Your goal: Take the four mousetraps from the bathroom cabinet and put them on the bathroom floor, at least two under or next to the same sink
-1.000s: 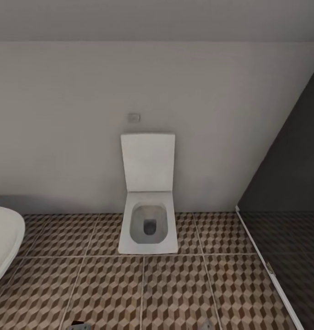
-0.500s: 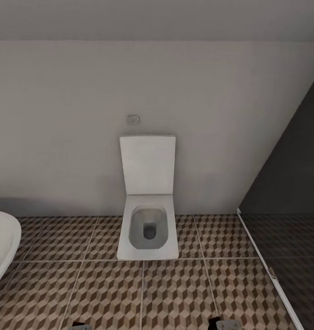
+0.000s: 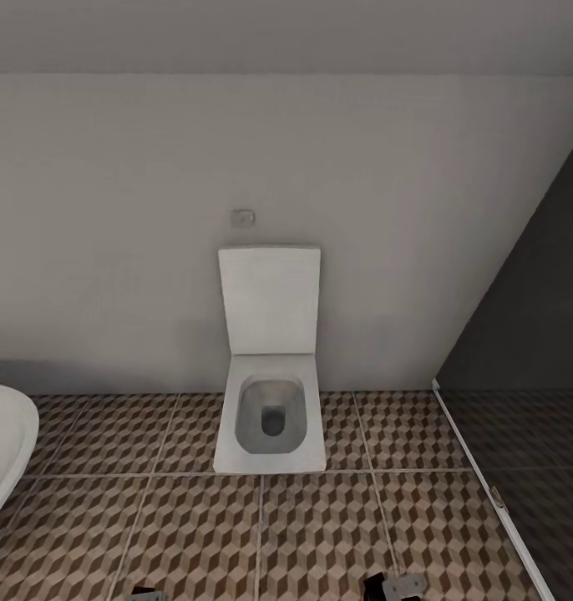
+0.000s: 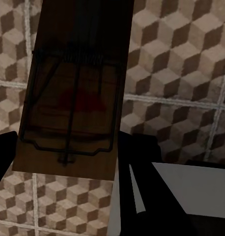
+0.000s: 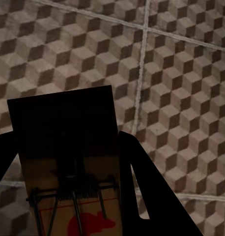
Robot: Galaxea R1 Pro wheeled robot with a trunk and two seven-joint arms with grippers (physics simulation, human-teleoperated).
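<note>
**Operator:** What is each gripper carrying, working from the frame's left to its right?

**Technician:** In the left wrist view, the left gripper (image 4: 63, 147) is clamping a mousetrap (image 4: 73, 93) between its dark fingers (image 4: 142, 172). The board's long axis is running along the fingers, with the spring bar and red bait mark facing the camera. In the right wrist view, the right gripper (image 5: 68, 162) is closed on a second mousetrap (image 5: 68, 157), held the same way, lengthwise, wire frame and red mark at the lower edge of the picture.

**Operator:** And where is the floor relative to the traps?

**Technician:** The bathroom floor (image 3: 320, 534), tiled in the cube pattern, is lying directly beyond both boards in the wrist views, apart from them. Neither trap is touching tile. In the head view the two grippers are just showing at the bottom edge, left (image 3: 144, 595) and right (image 3: 395, 587).

**Operator:** Which fixture is the robot facing?

**Technician:** The square white toilet (image 3: 271, 413) at centre frame, lid up against the wall. A white sink rim (image 3: 7, 442) is showing at the lower left; the dark glass shower (image 3: 529, 376) is occupying the right.

**Operator:** So the deciding relation?

**Technician:** Both traps are hanging over the correct floor surface, equally ready. Only part of the sink is visible here, so placement beside it probably calls for turning the base first.
</note>
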